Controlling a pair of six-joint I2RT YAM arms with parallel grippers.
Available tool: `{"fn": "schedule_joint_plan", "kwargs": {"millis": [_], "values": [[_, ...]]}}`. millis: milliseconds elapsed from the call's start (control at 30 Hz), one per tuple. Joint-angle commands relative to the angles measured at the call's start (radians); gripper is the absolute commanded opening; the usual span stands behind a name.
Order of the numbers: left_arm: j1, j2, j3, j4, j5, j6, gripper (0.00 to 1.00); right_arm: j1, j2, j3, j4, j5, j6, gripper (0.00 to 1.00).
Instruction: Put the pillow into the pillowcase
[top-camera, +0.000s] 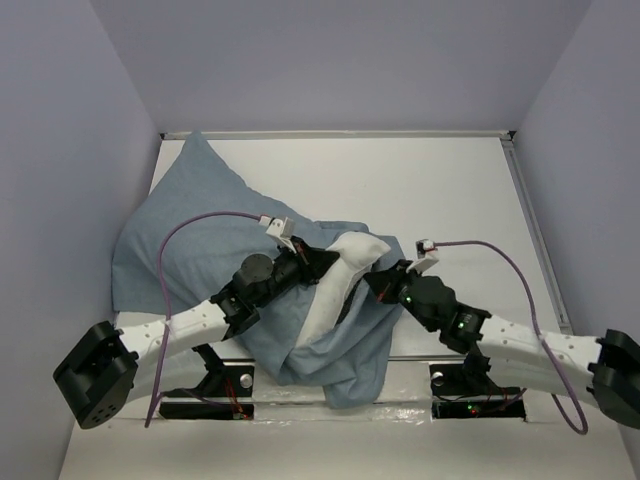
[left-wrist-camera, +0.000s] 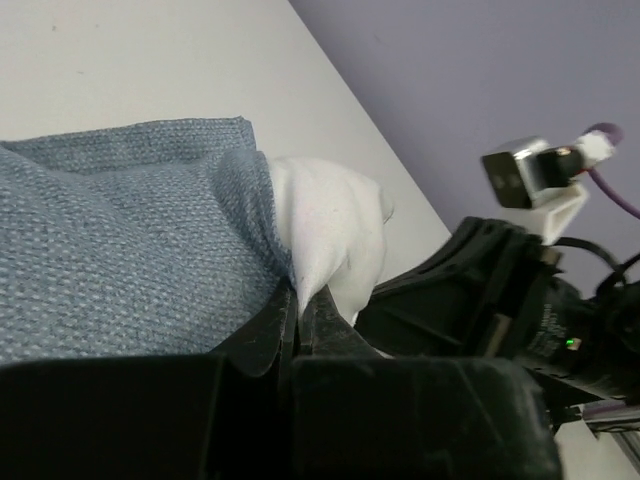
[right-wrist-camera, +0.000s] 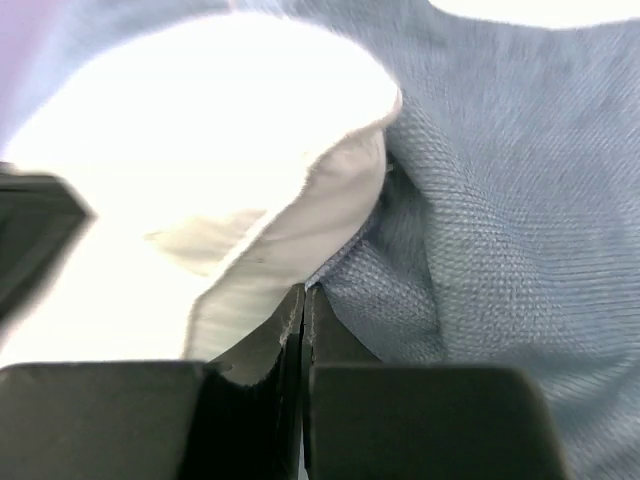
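Observation:
The blue-grey pillowcase (top-camera: 190, 235) lies across the left of the table, bulging with most of the white pillow inside. One white pillow end (top-camera: 352, 255) sticks out of its opening. My left gripper (top-camera: 325, 262) is shut; in the left wrist view (left-wrist-camera: 297, 295) a white fold of the pillow (left-wrist-camera: 330, 220) tapers into the jaws right beside the pillowcase hem (left-wrist-camera: 255, 200). My right gripper (top-camera: 378, 280) is shut on the pillowcase hem (right-wrist-camera: 340, 270) just under the pillow end (right-wrist-camera: 220, 160), as its wrist view (right-wrist-camera: 303, 292) shows.
Loose pillowcase cloth (top-camera: 340, 360) is bunched and hangs over the table's near edge between the arm bases. The white table (top-camera: 440, 190) has a raised rim at the back and right. Purple walls close in on three sides. My right arm's camera (left-wrist-camera: 530, 170) shows in the left wrist view.

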Motion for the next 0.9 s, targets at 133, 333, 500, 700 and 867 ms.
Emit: {"fn": "schedule_joint_plan", "kwargs": {"millis": [133, 333, 500, 700, 867], "values": [[0.061, 0.131, 0.038, -0.112, -0.099, 0.116, 0.00, 0.001, -0.603, 0.049, -0.433, 0.176, -0.141, 0.00], [0.054, 0.241, -0.004, -0.047, -0.050, 0.090, 0.00, 0.001, -0.822, 0.187, -0.515, 0.239, -0.322, 0.00], [-0.044, 0.334, 0.041, -0.039, -0.089, 0.108, 0.00, 0.001, -0.711, 0.296, -0.271, 0.092, -0.522, 0.00], [-0.097, 0.436, 0.160, -0.035, -0.074, 0.108, 0.00, 0.001, -0.452, 0.461, -0.174, -0.209, -0.479, 0.00], [-0.100, 0.430, 0.279, 0.033, 0.038, 0.073, 0.00, 0.001, -0.257, 0.503, -0.198, -0.237, -0.388, 0.00]]}}
